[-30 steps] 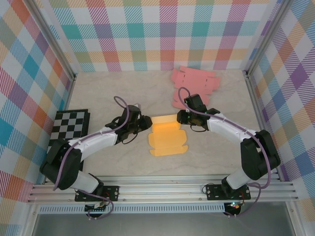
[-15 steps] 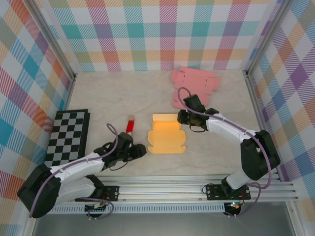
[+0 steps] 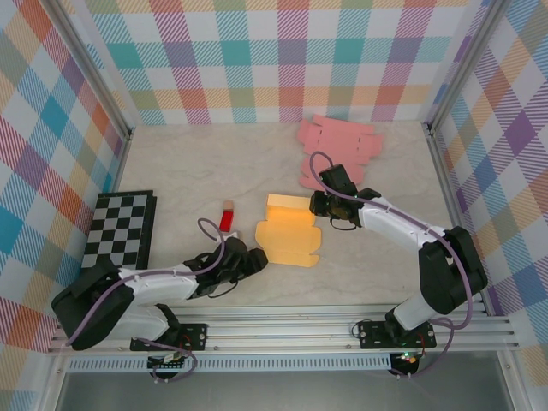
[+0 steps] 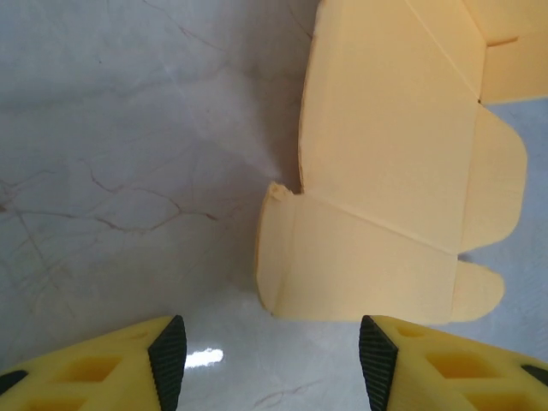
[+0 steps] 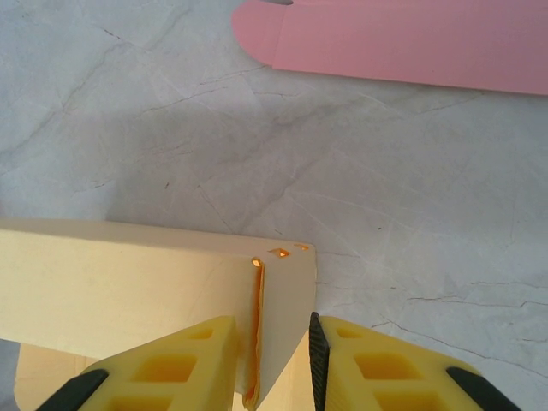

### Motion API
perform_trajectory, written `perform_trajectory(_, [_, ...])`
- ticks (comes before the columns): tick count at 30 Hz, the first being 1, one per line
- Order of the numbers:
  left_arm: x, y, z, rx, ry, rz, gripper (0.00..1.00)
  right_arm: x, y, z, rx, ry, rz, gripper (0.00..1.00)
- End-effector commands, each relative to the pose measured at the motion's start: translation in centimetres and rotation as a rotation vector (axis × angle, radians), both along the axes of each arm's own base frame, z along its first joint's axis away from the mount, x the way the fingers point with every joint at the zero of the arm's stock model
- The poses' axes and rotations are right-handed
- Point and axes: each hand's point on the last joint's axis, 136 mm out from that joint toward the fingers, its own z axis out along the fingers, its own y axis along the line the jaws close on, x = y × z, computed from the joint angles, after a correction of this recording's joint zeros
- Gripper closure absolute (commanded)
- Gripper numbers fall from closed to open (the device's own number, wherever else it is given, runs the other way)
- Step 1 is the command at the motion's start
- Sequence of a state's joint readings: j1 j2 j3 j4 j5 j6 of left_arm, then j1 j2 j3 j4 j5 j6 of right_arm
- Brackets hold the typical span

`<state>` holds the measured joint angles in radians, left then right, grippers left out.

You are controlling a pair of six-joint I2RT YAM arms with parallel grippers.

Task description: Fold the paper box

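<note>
The paper box (image 3: 287,236) lies right of the checkerboard (image 3: 120,240), before the flat blanks (image 3: 336,145).

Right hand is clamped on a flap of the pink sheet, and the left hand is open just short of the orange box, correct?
No. The right wrist view shows the right hand part open at a flap of the orange box, not the pink sheet. The left hand is indeed open just short of that box.

I log the box (image 3: 287,233) as pale orange-yellow. Sheets (image 3: 338,145), far right: pink. Board (image 3: 120,227), near left: black-and-white checks. Small block (image 3: 228,217): red, pale far end. Table (image 3: 188,163): beige with grey marble veins. Walls (image 3: 282,60): multicolour pastel plaid. Left gripper (image 4: 272,355): yellow, black-tipped.
</note>
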<state>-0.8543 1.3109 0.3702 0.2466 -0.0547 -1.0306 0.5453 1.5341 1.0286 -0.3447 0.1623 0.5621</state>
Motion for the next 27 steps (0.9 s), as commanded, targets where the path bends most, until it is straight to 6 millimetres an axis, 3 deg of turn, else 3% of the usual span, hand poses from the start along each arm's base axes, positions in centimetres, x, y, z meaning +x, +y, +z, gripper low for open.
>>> perform_trajectory(1, [1.6,-0.4,0.1,-0.008,-0.056,0.057,0.43,-1.3,-1.0,-1.2,-0.051,0.052,-0.015,0.70])
perform_trajectory(5, [2.6,-1.5,0.3,-0.024,-0.080,0.056,0.50,-1.4,-1.2,-1.3,-0.058,0.052,-0.017,0.70])
perform_trajectory(11, [3.7,-1.7,0.4,0.042,-0.127,0.038,0.78,-1.4,-1.3,-1.0,-0.067,0.044,-0.011,0.70])
perform_trajectory(15, [4.3,-1.9,2.3,0.058,-0.209,0.005,1.00,-1.6,-0.9,-0.5,-0.042,0.026,0.012,0.68])
perform_trajectory(17, [4.5,-2.0,3.8,0.069,-0.254,-0.029,1.00,-1.6,-0.3,0.6,0.000,0.000,0.037,0.61])
perform_trajectory(19, [4.3,-1.9,5.6,0.115,-0.301,-0.087,1.00,-1.6,0.0,2.6,0.036,-0.054,0.062,0.47])
perform_trajectory(22, [3.7,-0.9,8.9,0.266,-0.356,-0.238,1.00,-1.4,0.1,7.7,0.070,-0.194,0.126,0.35])
perform_trajectory(27, [1.4,0.9,14.0,0.484,-0.417,-0.582,1.00,-2.1,2.1,17.4,-0.006,-0.532,0.505,0.32])
